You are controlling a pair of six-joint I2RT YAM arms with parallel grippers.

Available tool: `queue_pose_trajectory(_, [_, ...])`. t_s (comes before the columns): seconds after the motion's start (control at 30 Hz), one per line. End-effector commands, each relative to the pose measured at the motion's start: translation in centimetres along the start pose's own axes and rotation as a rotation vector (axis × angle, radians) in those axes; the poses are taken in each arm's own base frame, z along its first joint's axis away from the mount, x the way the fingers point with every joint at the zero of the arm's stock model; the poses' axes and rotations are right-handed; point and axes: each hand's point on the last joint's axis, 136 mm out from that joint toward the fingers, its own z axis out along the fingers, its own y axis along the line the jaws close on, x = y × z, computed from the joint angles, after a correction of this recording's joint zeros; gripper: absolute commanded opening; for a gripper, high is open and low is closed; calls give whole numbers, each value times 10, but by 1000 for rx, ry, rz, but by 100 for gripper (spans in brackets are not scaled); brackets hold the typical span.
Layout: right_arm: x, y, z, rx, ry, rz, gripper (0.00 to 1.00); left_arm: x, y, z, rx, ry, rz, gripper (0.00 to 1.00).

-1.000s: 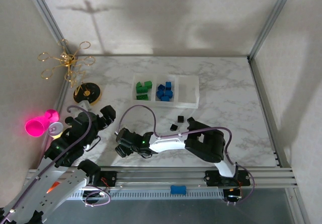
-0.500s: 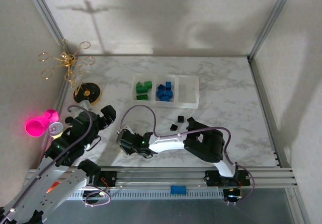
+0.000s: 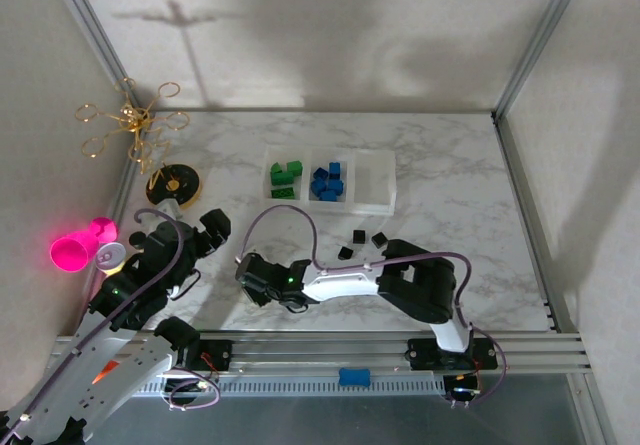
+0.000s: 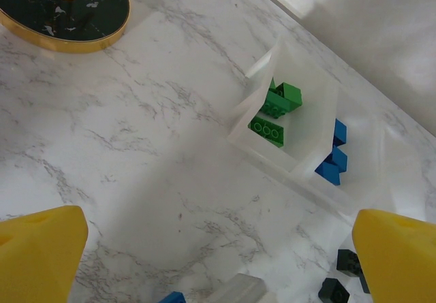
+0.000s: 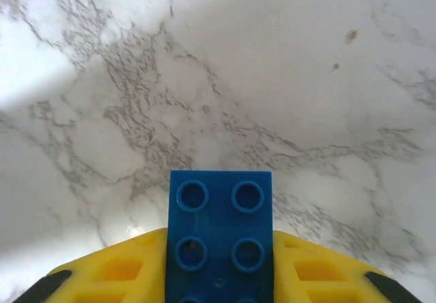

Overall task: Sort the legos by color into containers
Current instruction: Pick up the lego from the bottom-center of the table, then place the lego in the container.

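Observation:
In the right wrist view a blue lego (image 5: pixel 219 238), studs up, sits clamped between the yellow fingers (image 5: pixel 116 269) of my right gripper (image 5: pixel 219 272), just above the marble. From above, that right gripper (image 3: pixel 252 281) is at the near left-centre of the table. The containers (image 3: pixel 352 208) stand farther back: green legos (image 3: pixel 284 177) in the left tray, blue ones (image 3: pixel 327 181) in the middle tray, nothing in the right tray. Three black legos (image 3: pixel 358 236) lie loose in front of them. My left gripper (image 3: pixel 205 235) is open, well left of the trays (image 4: pixel 262 78).
A black-and-gold dish (image 3: pixel 173 182) sits at the back left beside a gold wire ornament (image 3: pixel 130 120). A pink cup (image 3: pixel 80 247) lies off the table's left edge. A blue block (image 3: pixel 354 376) rests on the front rail. Metal frame posts border both sides.
My right gripper's fingers have closed onto the blue lego, and that arm has shifted slightly right. The left arm has not moved.

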Motion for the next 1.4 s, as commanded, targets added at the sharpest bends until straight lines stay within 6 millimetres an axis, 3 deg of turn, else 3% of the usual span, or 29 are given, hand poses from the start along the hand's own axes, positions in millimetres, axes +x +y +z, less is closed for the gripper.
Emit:
queue_pose_trajectory(0.0, [-32,-11,-29,-23,-73,69,31,-13,-16,-7,55,-29,-9,100])
queue_pose_trajectory(0.17, [-54,-52,-54,47,-125,111,31,-13,-32,-1,93,-10,9,100])
queue_pose_trajectory(0.43, [-76,-161,-73,237,-169,220,31,-8,-60,14,176,27,48,100])
queue_pose_trajectory(0.6, [-92,-231,-73,353,-194,296,32,-3,-73,27,200,53,64,100])
queue_pose_trajectory(0.8, [-117,-291,-60,422,-220,356,31,10,-85,44,227,98,75,100])
queue_pose_trajectory(1.07, [-143,-338,-34,467,-225,374,31,25,-88,61,220,136,91,100])
queue_pose_trajectory(1.23, [-147,-348,-15,451,-205,380,32,30,-89,65,217,150,98,100])
queue_pose_trajectory(1.37, [-146,-351,-7,452,-190,375,40,31,-88,66,212,151,106,100])
